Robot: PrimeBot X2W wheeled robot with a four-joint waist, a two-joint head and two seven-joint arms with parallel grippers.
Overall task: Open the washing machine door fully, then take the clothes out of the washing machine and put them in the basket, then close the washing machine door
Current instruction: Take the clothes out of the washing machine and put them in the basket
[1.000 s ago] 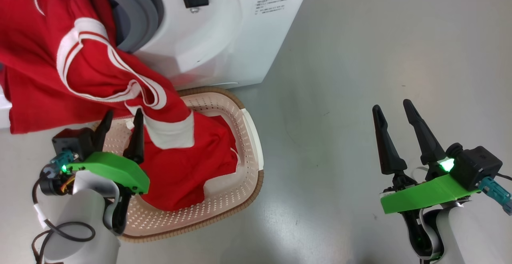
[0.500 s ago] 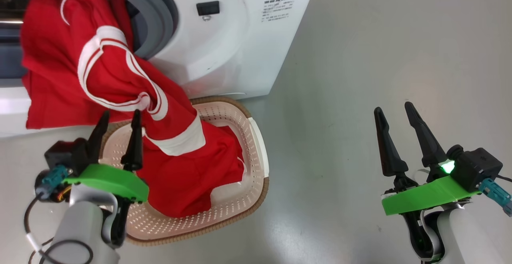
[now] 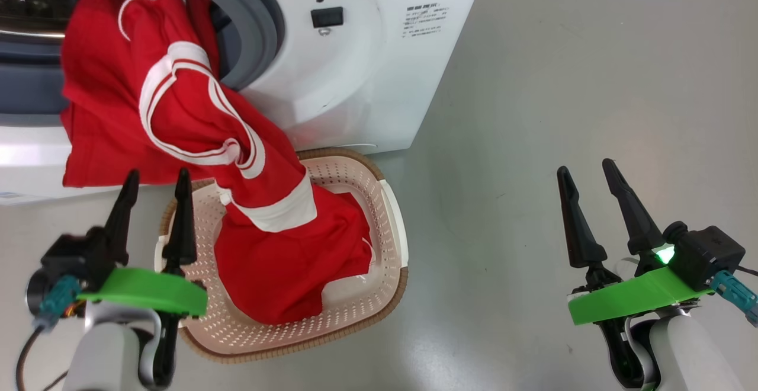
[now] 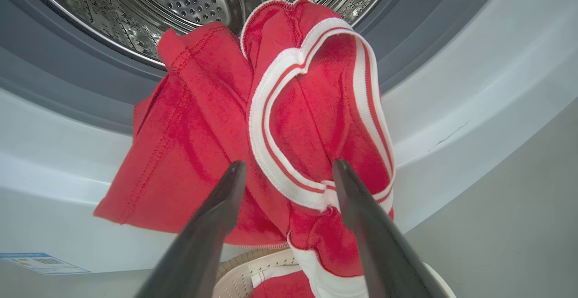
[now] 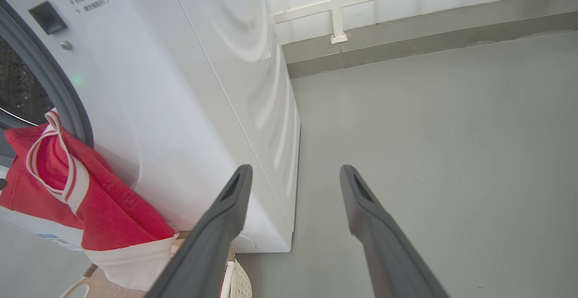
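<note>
1. The left gripper (image 3: 156, 175) had its two dark fingers spread apart with nothing between them. It stood just beside the left end of the basket, below the hanging cloth.
2. The right gripper (image 3: 585, 167) was also spread wide and held nothing. It was over the grey floor (image 3: 562, 83), well apart from the basket.
3. The clothes (image 3: 177, 112) were bright red and soft, with white stripe trim and a white panel. They hung out of the mouth of the washing machine (image 3: 367, 83), over the grey rubber ring (image 3: 260, 29), and down into the basket (image 3: 398, 243), where the lower part lay in a heap.
4. The basket was cream, full of small holes, with a brown rim. It stood on the floor just in front of the machine.
5. The steel drum (image 4: 189, 0) was cut off by the picture edge. I could not tell whether the cloth was one garment or several.
6. The printed label (image 3: 427, 19) on the machine front and a blue sticker (image 4: 43, 263) lower down had writing too small to read.
</note>
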